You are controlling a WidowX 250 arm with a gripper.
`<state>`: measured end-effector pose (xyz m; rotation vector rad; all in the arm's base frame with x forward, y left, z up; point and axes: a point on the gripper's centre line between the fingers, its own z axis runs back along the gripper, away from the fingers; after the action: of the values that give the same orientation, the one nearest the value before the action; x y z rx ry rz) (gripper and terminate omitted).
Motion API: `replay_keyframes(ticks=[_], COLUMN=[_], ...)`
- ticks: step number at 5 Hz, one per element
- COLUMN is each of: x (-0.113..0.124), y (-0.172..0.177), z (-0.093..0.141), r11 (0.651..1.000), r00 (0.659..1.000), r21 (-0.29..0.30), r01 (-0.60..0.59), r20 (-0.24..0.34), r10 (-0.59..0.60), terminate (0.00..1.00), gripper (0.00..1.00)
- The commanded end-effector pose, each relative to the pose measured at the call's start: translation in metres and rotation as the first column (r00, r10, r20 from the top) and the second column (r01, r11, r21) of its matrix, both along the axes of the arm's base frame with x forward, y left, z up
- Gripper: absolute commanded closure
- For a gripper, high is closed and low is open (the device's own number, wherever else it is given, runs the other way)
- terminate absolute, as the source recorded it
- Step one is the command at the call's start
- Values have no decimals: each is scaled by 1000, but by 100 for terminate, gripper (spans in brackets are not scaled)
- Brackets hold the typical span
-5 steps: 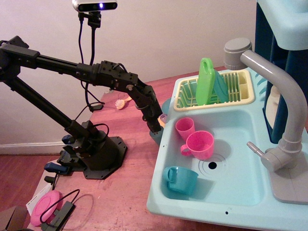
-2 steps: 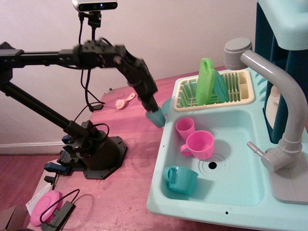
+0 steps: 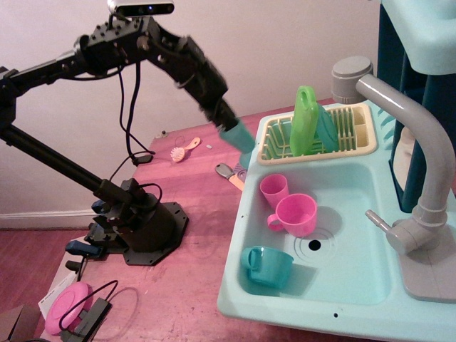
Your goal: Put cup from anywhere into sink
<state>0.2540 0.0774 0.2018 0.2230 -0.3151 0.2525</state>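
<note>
My gripper [image 3: 229, 125] is shut on the dull blue-teal cup [image 3: 239, 135] and holds it tilted in the air, left of the yellow dish rack and above the table beside the sink's far left corner. The pale aqua sink [image 3: 342, 267] fills the right side, with a round drain hole [image 3: 314, 245] and a grey faucet [image 3: 412, 157]. The fingers are partly hidden by the cup and blurred.
In the basin sit two pink mugs [image 3: 293, 213] and a brighter turquoise handled cup [image 3: 268, 266]. A yellow dish rack [image 3: 317, 146] holds a green board [image 3: 306, 120]. A small utensil [image 3: 231, 175] and a brush [image 3: 184, 150] lie on the table. The arm's base [image 3: 139, 224] stands at left.
The arm has risen and swung up and right, lifting the cup from the table beside the sink into the air. A small utensil on the table is now uncovered.
</note>
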Motion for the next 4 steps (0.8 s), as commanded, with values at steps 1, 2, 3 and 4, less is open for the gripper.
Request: replay_keyframes(ticks=[1,2,3,4], x=[75,112,126,127], y=[-10,-22,-31,-37], z=[19,8,-8,-29], r11=[982,964,950,934], r00=[975,958,945,935], r21=[15,-3,-41,-83], r01=[189,266,310,347], r20=[119,112,125,112], r10=[-190,-264,-303,-337], terminate=[0,0,0,0], gripper=[100,100,100,100])
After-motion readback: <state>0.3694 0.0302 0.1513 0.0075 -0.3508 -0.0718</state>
